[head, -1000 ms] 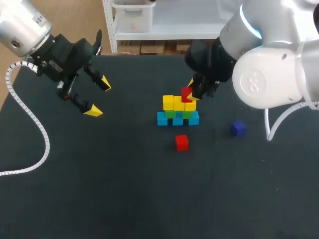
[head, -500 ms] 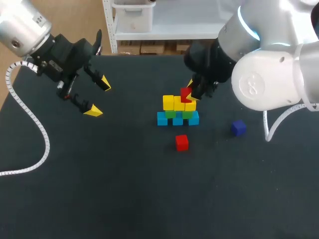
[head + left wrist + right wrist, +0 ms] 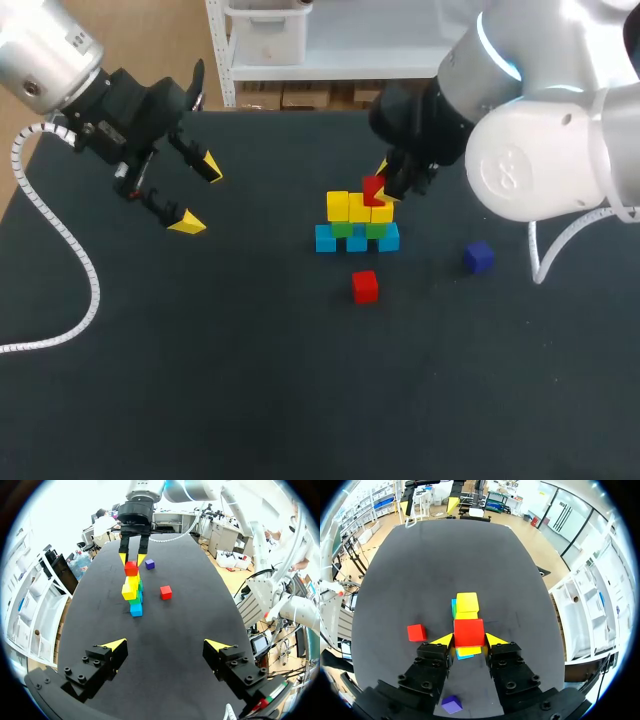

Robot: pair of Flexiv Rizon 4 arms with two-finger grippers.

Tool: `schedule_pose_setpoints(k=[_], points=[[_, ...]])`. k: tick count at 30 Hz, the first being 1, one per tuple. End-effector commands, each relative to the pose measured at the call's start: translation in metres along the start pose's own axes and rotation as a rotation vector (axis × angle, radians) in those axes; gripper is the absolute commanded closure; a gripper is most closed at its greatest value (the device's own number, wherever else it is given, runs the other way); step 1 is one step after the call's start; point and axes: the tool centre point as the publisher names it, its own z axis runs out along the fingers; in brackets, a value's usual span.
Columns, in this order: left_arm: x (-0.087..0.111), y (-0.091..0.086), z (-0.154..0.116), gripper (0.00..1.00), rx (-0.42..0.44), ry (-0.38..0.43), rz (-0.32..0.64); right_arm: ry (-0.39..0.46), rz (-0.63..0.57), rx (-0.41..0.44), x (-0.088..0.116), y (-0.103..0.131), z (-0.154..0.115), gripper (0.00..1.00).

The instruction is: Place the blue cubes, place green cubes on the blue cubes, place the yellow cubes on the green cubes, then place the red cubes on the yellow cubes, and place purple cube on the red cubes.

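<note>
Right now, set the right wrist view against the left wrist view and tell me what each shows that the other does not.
Only the right wrist view looks down on the held red cube, with the right hand's fingertips touching two opposite sides of it. Only the left wrist view shows the stack side-on, blue at the base, then green, then yellow, and the left hand open up close. Both show the loose red cube and the purple cube lying apart from the stack.
</note>
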Motion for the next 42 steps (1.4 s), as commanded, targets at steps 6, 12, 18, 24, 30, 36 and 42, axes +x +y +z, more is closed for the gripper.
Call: schedule_pose_setpoints(k=[6,12,18,24,30,36,42], points=[[0.0004,0.0016,-0.0002,0.0,0.003,0.0,0.002,0.003,-0.002,-0.006,-0.0003,-0.0013,0.001,1.0],[0.0004,0.0016,-0.0002,0.0,0.003,0.0,0.002,0.004,-0.003,-0.008,-0.0004,-0.0012,0.0013,0.98],[0.0004,0.0016,-0.0002,0.0,0.003,0.0,0.002,0.005,-0.003,-0.007,-0.0007,-0.0015,0.0014,0.95],[0.0004,0.0016,-0.0002,0.0,0.003,0.0,0.002,0.003,-0.002,-0.01,-0.0011,-0.0018,0.0016,0.86],[0.0004,0.0016,-0.0002,0.0,0.003,0.0,0.002,0.006,0.0,-0.013,-0.0012,-0.0023,0.0016,0.79],[0.0004,0.0016,-0.0002,0.0,0.003,0.0,0.002,0.007,0.002,-0.013,-0.0009,-0.0028,0.0015,0.77],[0.0004,0.0016,-0.0002,0.0,0.003,0.0,0.002,0.008,0.004,-0.017,-0.0006,-0.003,0.0019,0.68]])
